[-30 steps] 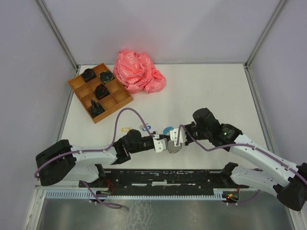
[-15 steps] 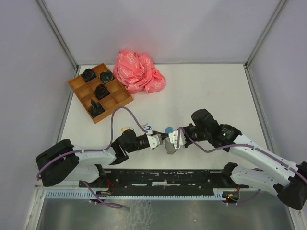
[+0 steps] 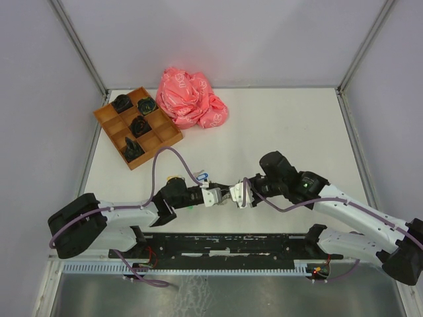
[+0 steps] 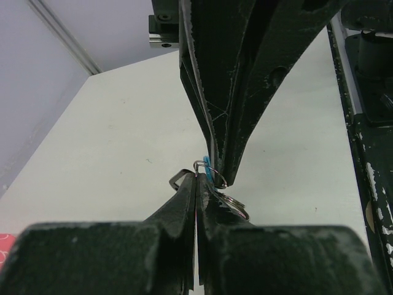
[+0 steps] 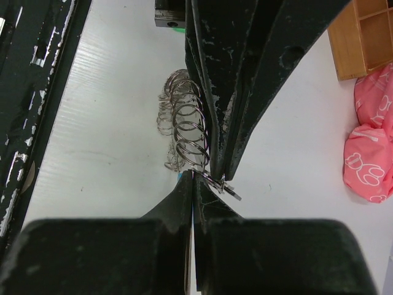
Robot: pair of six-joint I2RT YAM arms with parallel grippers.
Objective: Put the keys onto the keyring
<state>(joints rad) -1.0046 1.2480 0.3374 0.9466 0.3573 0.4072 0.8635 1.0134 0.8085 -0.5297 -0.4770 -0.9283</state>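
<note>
My left gripper (image 3: 219, 196) and right gripper (image 3: 234, 197) meet tip to tip low over the table's near middle, both shut. In the right wrist view my right gripper (image 5: 193, 174) pinches the end of the keyring (image 5: 186, 125), a coil of silvery loops stretching away beside the left fingers (image 5: 228, 92). A small metal key piece (image 5: 231, 190) sticks out at the tips. In the left wrist view my left gripper (image 4: 197, 176) grips a thin silver ring (image 4: 212, 171) with a light blue bit, against the right fingers (image 4: 239, 92). Two tagged keys, blue (image 3: 201, 177) and yellow (image 3: 173, 178), lie behind the left gripper.
A wooden compartment tray (image 3: 167, 137) holding dark objects sits at the far left. A crumpled pink bag (image 3: 190, 98) lies beside it at the back. The black base rail (image 3: 225, 243) runs along the near edge. Grey walls close in both sides.
The right gripper has drawn closer to the left one, shifting slightly left and toward the rail. The blue piece seen between them earlier is now hidden under the fingers.
</note>
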